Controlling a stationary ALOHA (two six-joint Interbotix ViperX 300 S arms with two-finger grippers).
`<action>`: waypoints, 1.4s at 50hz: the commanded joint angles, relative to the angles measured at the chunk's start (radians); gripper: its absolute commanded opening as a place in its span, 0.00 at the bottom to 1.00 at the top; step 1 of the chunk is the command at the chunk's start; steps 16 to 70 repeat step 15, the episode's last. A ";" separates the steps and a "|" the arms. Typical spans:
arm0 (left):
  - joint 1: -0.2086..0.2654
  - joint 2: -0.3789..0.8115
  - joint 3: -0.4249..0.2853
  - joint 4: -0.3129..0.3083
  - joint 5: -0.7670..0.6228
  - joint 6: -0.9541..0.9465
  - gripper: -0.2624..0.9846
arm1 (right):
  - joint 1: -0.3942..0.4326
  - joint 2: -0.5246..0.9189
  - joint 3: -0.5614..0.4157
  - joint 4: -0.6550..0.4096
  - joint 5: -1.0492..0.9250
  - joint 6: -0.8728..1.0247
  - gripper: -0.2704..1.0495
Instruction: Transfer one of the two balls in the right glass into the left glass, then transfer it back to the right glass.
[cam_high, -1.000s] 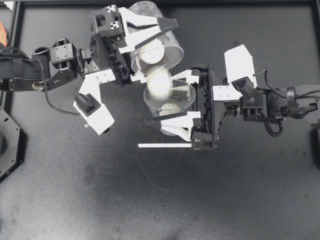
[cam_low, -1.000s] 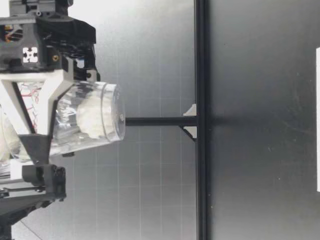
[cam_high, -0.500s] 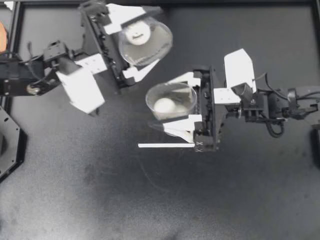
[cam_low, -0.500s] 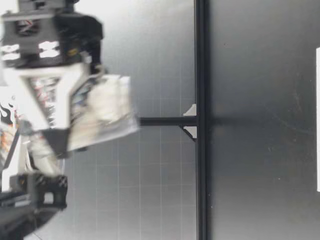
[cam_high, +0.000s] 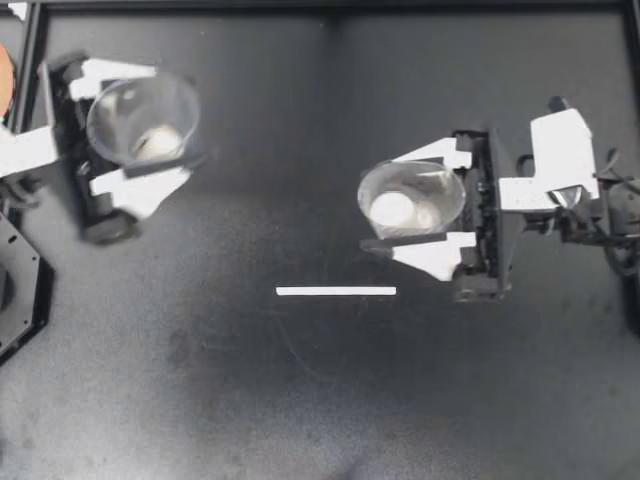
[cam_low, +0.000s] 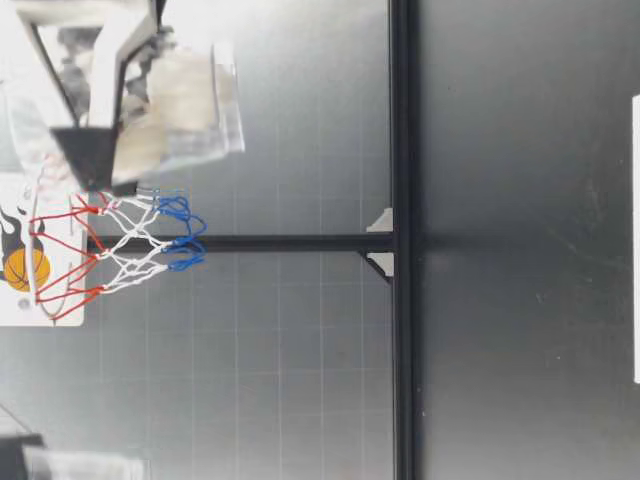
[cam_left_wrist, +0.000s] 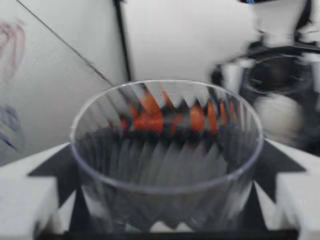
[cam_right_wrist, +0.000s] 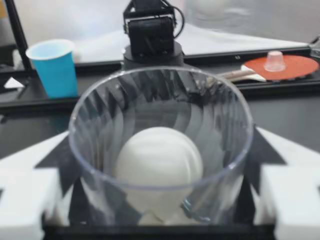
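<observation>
Top view: my left gripper (cam_high: 172, 119), at the upper left of the frame, is closed around the left glass (cam_high: 128, 108), mouth up. A pale patch shows low inside it, and I cannot tell whether that is a ball or a finger seen through the wall. My right gripper (cam_high: 377, 201), at the middle right, clasps the right glass (cam_high: 425, 180), also mouth up. A ball (cam_high: 392, 208) lies on its floor, with a smaller pale shape beside it that may be the second. The glasses are well apart, with a white strip (cam_high: 335, 291) on the table (cam_high: 330, 400) lower down between them.

Low view: the right glass (cam_low: 185, 95), blurred, hangs well above the table, beside a toy hoop (cam_low: 120, 250).

Left wrist view: both fingers (cam_left_wrist: 295, 200) press the ribbed left glass (cam_left_wrist: 165, 165) from two sides, and no ball shows inside.

Right wrist view: the fingers (cam_right_wrist: 25, 195) grip the right glass (cam_right_wrist: 220, 125) likewise, with the ball (cam_right_wrist: 157, 165) low between them. A blue cup (cam_right_wrist: 52, 67) stands far ahead.

As I judge it, the ball rides with my right arm in an upright glass, and the left glass is far off, so any pour needs that gap closed first
</observation>
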 joint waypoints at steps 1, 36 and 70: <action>-0.015 -0.029 -0.003 0.006 0.089 -0.035 0.74 | -0.020 -0.041 0.003 0.003 0.005 -0.002 0.56; -0.046 -0.034 0.063 0.005 0.143 -0.066 0.74 | -0.032 -0.147 0.081 0.003 0.006 -0.015 0.56; -0.046 -0.034 0.063 0.005 0.143 -0.066 0.74 | -0.032 -0.147 0.081 0.003 0.006 -0.015 0.56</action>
